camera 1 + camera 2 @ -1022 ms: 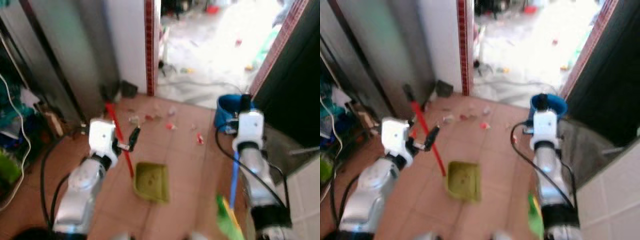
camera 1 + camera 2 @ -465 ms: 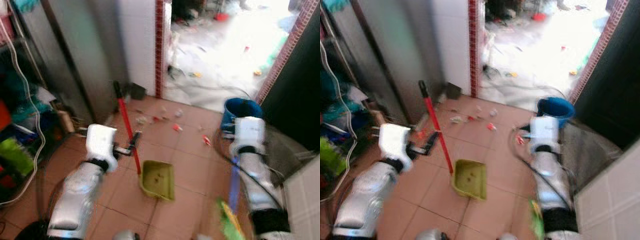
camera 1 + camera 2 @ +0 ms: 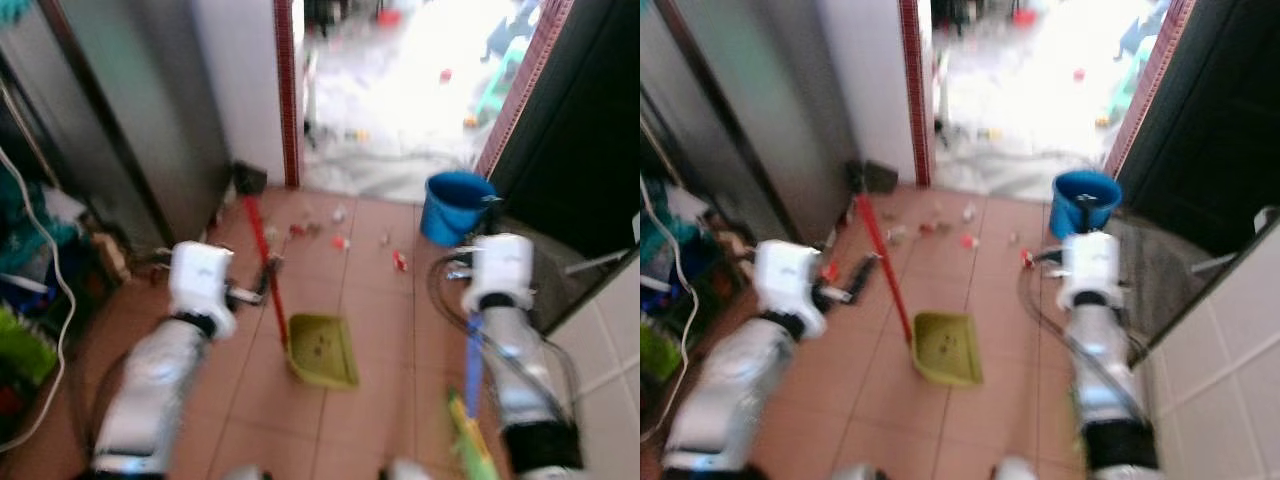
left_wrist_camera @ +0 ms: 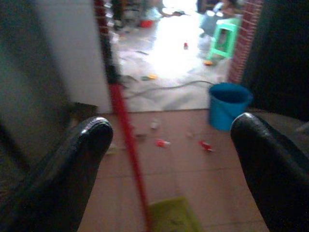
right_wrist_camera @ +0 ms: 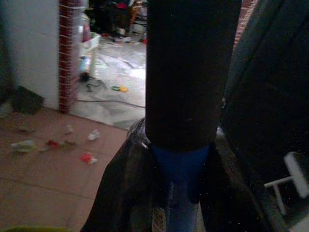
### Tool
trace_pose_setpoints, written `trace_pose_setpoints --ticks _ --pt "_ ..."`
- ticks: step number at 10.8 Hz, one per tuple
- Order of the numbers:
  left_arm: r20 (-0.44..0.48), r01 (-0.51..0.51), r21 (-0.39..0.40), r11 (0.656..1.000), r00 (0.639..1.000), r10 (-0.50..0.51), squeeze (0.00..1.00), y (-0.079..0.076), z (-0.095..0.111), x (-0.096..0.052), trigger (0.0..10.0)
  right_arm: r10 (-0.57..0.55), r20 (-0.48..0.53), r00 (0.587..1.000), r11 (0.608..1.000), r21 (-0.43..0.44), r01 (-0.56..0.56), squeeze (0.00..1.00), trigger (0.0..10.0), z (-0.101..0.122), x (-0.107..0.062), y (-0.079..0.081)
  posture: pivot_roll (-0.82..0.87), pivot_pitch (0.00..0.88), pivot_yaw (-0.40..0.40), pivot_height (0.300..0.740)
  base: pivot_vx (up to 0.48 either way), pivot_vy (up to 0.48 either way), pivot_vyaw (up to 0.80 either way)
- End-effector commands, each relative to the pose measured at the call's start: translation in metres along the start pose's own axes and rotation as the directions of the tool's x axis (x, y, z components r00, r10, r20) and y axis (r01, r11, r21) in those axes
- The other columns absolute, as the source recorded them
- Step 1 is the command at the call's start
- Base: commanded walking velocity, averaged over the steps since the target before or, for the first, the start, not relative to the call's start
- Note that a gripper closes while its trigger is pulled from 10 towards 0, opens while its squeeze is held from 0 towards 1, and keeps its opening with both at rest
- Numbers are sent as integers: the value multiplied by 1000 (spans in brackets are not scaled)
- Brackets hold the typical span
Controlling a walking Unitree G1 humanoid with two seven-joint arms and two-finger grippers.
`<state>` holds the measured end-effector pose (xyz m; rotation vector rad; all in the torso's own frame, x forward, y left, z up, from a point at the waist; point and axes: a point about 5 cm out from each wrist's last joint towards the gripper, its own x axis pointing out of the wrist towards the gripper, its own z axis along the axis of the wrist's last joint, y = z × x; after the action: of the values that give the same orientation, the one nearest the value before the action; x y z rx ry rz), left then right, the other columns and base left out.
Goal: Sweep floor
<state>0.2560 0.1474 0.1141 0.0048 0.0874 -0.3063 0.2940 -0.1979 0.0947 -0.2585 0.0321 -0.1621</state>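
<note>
Down on the tiled floor (image 3: 380, 330) a green dustpan (image 3: 322, 350) stands with its red handle (image 3: 266, 262) leaning up toward the white wall. The left gripper (image 3: 262, 286) sits right beside that handle with its jaws spread wide, grasping nothing; its wrist view shows the red handle running between the two black fingers (image 4: 72, 166) without touching them. The right gripper (image 3: 1040, 258) is clenched around a broom (image 3: 470, 372) with a blue shaft, black grip and green head low near the robot's feet. Bits of litter (image 3: 335, 240) lie scattered on the tiles ahead of the dustpan, toward the bright doorway. A blue bucket (image 3: 455, 205) stands by the dark door frame, and a green stool (image 4: 223, 39) sits beyond the doorway.
</note>
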Motion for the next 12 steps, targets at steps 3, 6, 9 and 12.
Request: trace_pose_setpoints --ticks 3,6,9,12 --pt "-22 1 39 999 1000 0 0 -4 -6 -7 10000 -49 23 999 999 -10 49 0 10000 9 5 -4 -20 0 32 740 0 0 0" --pt "-24 -30 91 995 999 32 0 2 -13 -14 10000 -53 29 998 998 -31 54 0 10000 10 3 -4 -17 0 27 740 0 0 0" --pt "-48 -71 147 987 996 78 0 8 -19 -16 10000 -53 37 998 999 -8 53 0 10000 10 3 -2 -21 0 29 740 0 0 0" --pt "-72 -50 185 982 995 64 0 12 -22 -22 10000 -28 25 999 998 60 26 0 10000 8 -1 -8 -18 0 32 740 0 0 0"
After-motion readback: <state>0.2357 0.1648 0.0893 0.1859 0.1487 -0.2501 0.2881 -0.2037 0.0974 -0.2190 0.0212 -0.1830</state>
